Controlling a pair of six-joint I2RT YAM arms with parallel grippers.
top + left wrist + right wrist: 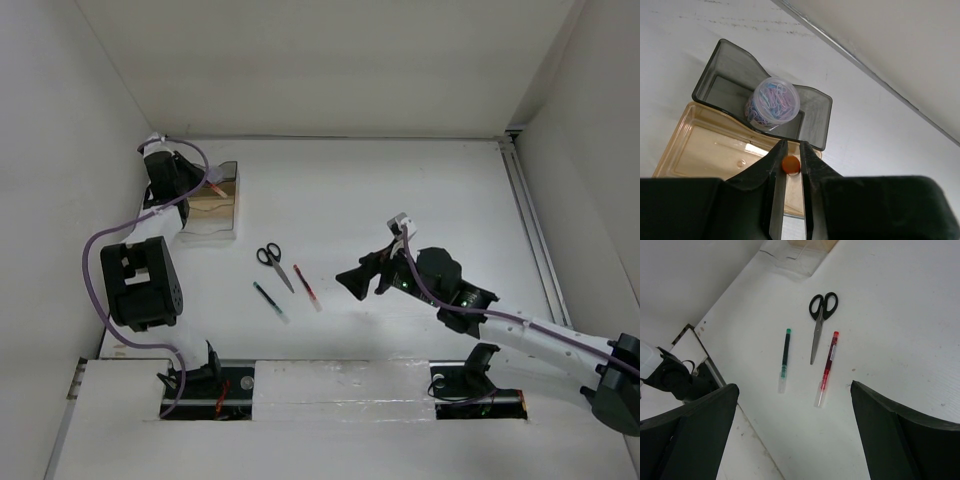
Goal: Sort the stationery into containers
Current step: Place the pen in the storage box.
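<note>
White table (400, 190), white walls. Left gripper (792, 148) pinches an orange pen (790, 164) over the box (700, 145) (far left). Right gripper (362, 278), spread wide, hovers beside scissors (820, 315), green pen (785, 357), red pen (828, 362).

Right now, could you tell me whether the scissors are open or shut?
Shut: the scissors lie flat with both blades together as one strip, and the handle loops sit touching side by side.

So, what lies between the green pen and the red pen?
The scissors, blades between them, touching neither; seen in the right wrist view.
</note>
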